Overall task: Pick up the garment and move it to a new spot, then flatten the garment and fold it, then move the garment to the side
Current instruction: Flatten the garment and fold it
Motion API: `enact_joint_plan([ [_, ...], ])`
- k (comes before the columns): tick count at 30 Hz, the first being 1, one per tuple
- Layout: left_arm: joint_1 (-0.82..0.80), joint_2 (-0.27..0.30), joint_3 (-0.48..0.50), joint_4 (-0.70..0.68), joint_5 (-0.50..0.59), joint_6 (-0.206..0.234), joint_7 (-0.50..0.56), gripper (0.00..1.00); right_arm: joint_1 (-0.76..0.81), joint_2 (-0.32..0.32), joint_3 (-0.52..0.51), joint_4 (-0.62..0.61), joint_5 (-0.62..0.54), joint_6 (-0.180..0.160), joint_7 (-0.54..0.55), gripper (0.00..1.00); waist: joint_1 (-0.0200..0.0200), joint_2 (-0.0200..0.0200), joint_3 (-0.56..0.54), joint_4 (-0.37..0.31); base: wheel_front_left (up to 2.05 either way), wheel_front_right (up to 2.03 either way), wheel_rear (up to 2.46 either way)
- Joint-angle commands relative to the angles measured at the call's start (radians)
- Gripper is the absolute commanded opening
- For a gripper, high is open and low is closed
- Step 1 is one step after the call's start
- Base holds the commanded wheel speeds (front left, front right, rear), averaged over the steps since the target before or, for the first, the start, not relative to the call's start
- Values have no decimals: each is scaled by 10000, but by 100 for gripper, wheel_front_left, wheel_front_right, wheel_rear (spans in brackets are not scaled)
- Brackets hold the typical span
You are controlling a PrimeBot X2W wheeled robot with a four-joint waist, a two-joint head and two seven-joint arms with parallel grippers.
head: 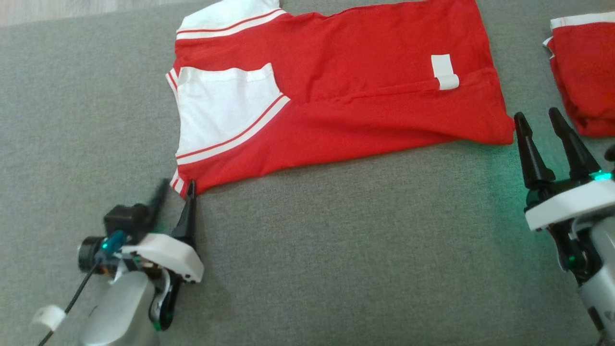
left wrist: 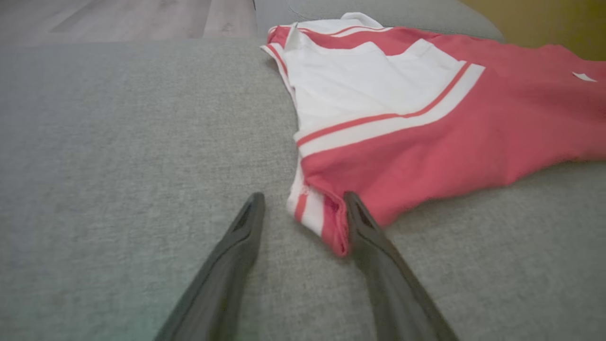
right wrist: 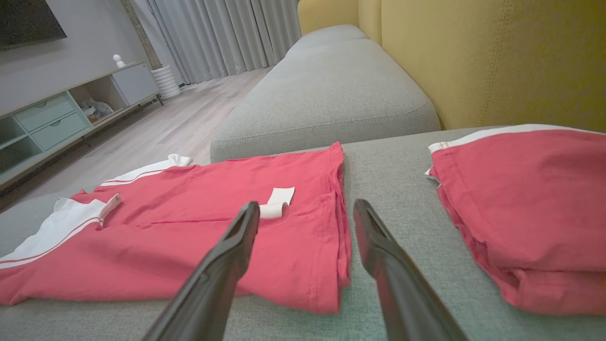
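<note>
The garment (head: 365,81) is a red shirt with white sleeves and stripes, lying folded lengthwise across the grey sofa seat (head: 336,250). My left gripper (head: 177,188) is at its near left corner. In the left wrist view the striped cuff (left wrist: 317,218) lies between the open fingers of the left gripper (left wrist: 305,199), touching the right one. My right gripper (head: 538,117) stands open just off the garment's near right corner. The right wrist view has the right gripper (right wrist: 307,206) pointing over the garment's hem (right wrist: 331,246) with nothing between its fingers.
A second red garment (head: 586,77), folded, lies at the far right of the seat, beside my right gripper. Behind it rises the yellow backrest (right wrist: 497,61). Another grey cushion (right wrist: 326,90), wooden floor and a low cabinet (right wrist: 57,118) lie beyond.
</note>
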Motion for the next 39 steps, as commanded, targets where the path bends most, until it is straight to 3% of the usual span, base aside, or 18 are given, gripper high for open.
enact_joint_plan([
  [1,-41,178,40,11,21,-101,213,0,216,-171,-7,-166,-27,67,-108,100,1,-1,-30,29,0,0,0],
  [6,11,224,-190,-288,7,-444,245,0,188,-181,180,463,157,67,-108,100,1,-1,-132,174,0,0,0],
  [12,-122,824,-218,-880,638,-77,-326,0,-259,-155,720,1768,697,67,102,100,1,-1,-136,364,0,0,0],
  [18,-136,1171,-241,-1282,797,-41,-419,0,-827,16,1232,2663,1110,67,345,100,1,-1,-118,484,0,0,0],
  [20,-142,1229,-274,-1369,851,-23,-442,0,-1015,86,1428,2884,1189,67,378,91,1,-1,-114,509,0,0,0],
  [21,-140,1248,-297,-1400,870,-20,-447,0,-1113,116,1503,2997,1222,67,367,77,1,-1,-116,520,0,0,0],
  [22,-138,1258,-313,-1426,877,-23,-455,0,-1210,139,1579,3112,1233,67,348,46,1,-1,-121,531,0,0,0],
  [24,-135,1263,-346,-1461,881,-30,-468,0,-1381,182,1711,3359,1273,67,314,11,1,-1,-143,552,0,0,0],
  [25,-134,1268,-369,-1474,889,-37,-475,0,-1467,198,1759,3496,1296,67,298,0,1,-1,-157,564,0,0,0],
  [32,-119,1378,-526,-1553,1131,-18,-646,0,-1686,190,1952,4069,1616,67,195,0,1,-1,-350,627,0,0,0],
  [39,299,1629,-711,-2029,1363,-380,-896,0,-1089,-381,2387,3725,2191,67,108,0,1,-1,-808,580,0,0,0],
])
